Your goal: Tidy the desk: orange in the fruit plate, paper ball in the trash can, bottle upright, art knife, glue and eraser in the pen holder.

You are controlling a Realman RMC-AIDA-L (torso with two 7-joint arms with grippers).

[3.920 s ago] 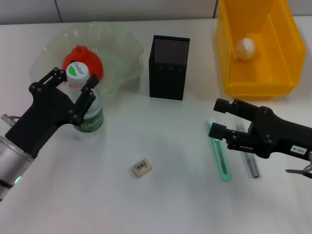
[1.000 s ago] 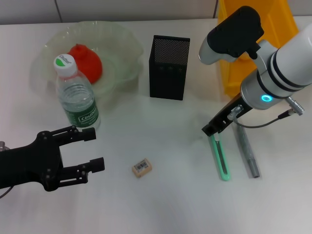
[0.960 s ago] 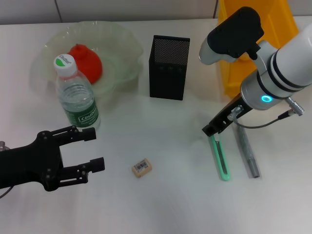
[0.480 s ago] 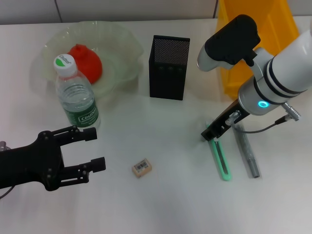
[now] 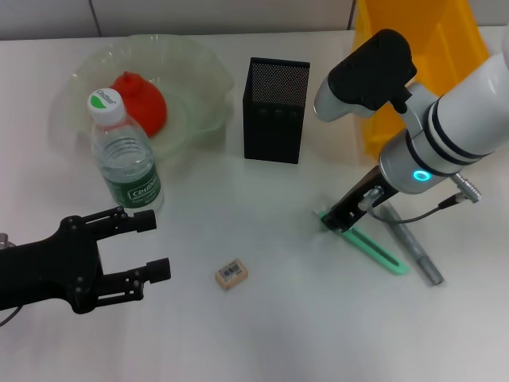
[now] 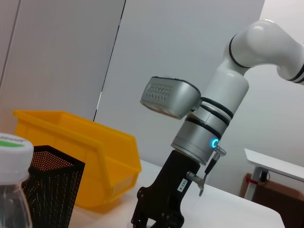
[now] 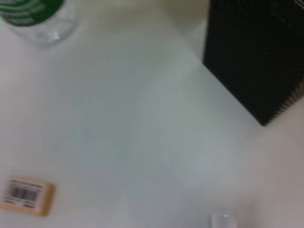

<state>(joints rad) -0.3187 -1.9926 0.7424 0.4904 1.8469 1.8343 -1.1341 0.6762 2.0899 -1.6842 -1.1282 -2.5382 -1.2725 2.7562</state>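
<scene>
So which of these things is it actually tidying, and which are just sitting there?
Part of the job:
orange in the fruit plate
bottle, upright
pen holder
art knife at the right claw
glue
eraser
trash can

Just there:
table
left claw, open, holding nothing

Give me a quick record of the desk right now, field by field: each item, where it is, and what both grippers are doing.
orange: in fruit plate
bottle: upright, beside plate
eraser: on desk
pen holder: nothing visible inside
art knife: on desk, tilted
glue: on desk beside knife
right gripper: down at knife's end
left gripper: open, near eraser, holding nothing
</scene>
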